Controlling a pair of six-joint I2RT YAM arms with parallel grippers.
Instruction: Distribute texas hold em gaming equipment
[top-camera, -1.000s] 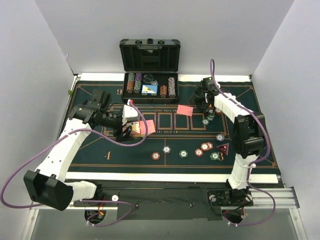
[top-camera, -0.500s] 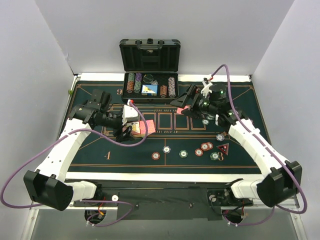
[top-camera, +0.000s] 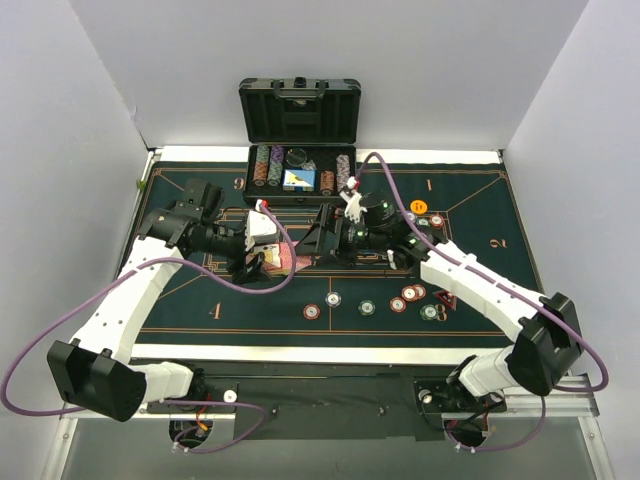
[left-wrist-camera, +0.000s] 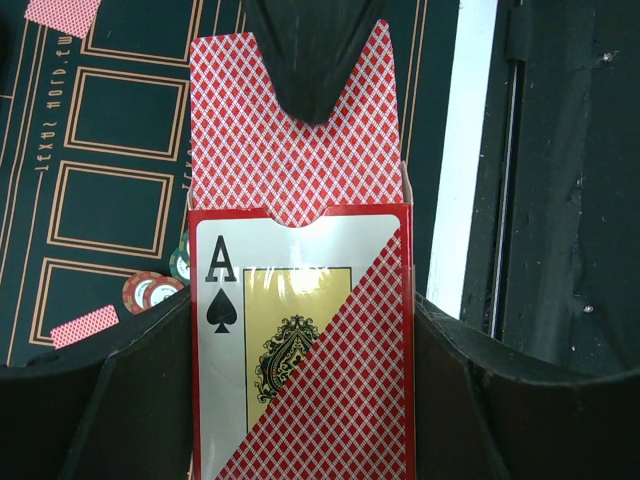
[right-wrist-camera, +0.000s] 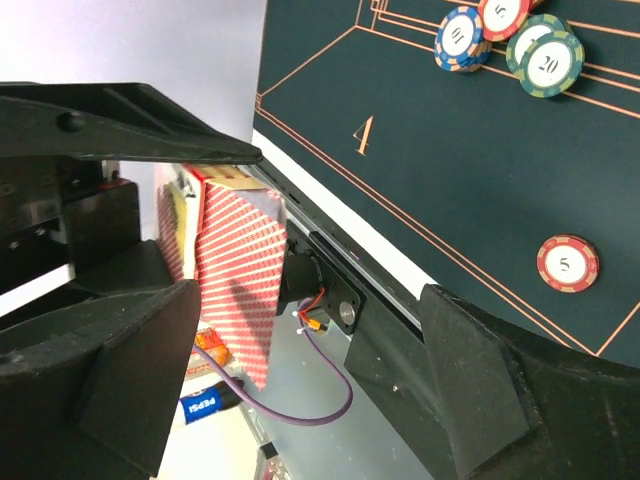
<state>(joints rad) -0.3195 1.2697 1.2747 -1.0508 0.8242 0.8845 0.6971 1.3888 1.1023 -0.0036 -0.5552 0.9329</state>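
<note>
My left gripper (left-wrist-camera: 300, 405) is shut on a card box (left-wrist-camera: 300, 350) printed with an ace of spades. Red-backed playing cards (left-wrist-camera: 290, 150) stick out of its top. One finger of the right gripper (left-wrist-camera: 312, 60) lies over the cards' far edge. The right gripper (right-wrist-camera: 290, 370) is open, and the red-backed cards (right-wrist-camera: 235, 270) stand beside its left finger. From above, the right gripper (top-camera: 316, 238) reaches across to the cards (top-camera: 285, 262) at the left gripper (top-camera: 262, 255). Striped poker chips (top-camera: 367, 307) and a dark red triangular marker (top-camera: 445, 297) lie on the green mat.
The open black case (top-camera: 298, 150) with racked chip rows stands at the back of the mat. An orange disc (top-camera: 419, 206) lies at the right rear. Loose red-backed cards (left-wrist-camera: 65, 15) lie on the felt. The right arm stretches diagonally over the mat's middle.
The right arm has swung from the mat's right side leftward to the cards in my left gripper, and its jaws have opened wide. The left arm has held still.
</note>
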